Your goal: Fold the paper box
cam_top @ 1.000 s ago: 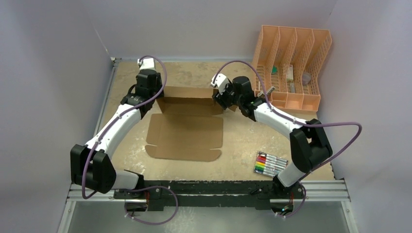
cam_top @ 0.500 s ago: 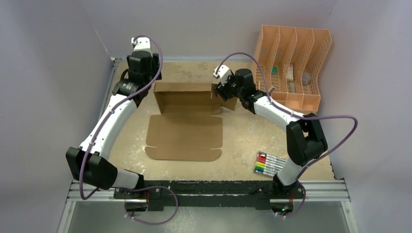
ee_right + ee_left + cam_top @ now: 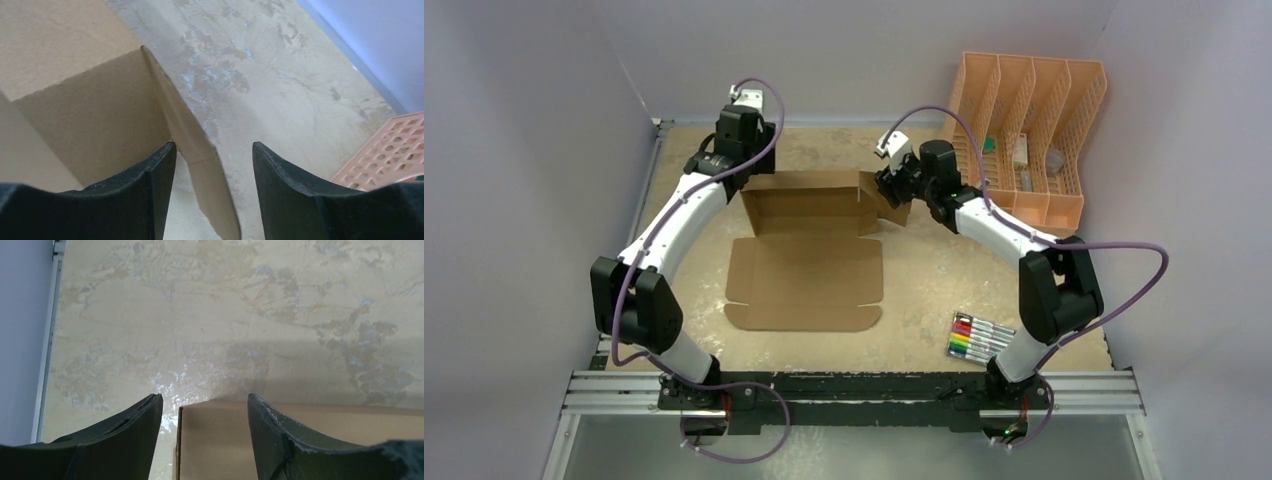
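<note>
The paper box (image 3: 809,275) lies in the middle of the worktop (image 3: 924,290), half formed. Its far portion stands up as an open tray with a back wall and two short side walls. The near portion is a flat panel with rounded corner tabs, spread toward the arm bases.

The left end effector (image 3: 205,402) hovers over the far left corner of the box. Its dark fingers (image 3: 125,440) are spread apart, and the corner of the brown cardboard shows in the gap between them. The left finger is clear of the cardboard. The right one overlaps it in the wrist view, and contact there cannot be judged. Nothing is gripped.

The right end effector (image 3: 214,147) is at the far right corner, also spread open. A loose side flap runs diagonally through the gap between its fingers without being pinched. The left finger overlaps the upright cardboard wall in the wrist view, but whether it touches cannot be told.

A peach slotted organizer (image 3: 1024,140) sits at the far right of the worktop, well apart from the box, with a few small items in its compartments. A set of coloured markers (image 3: 979,338) lies near the base of the right arm. Purple cables (image 3: 1124,262) loop along both arms.
</note>
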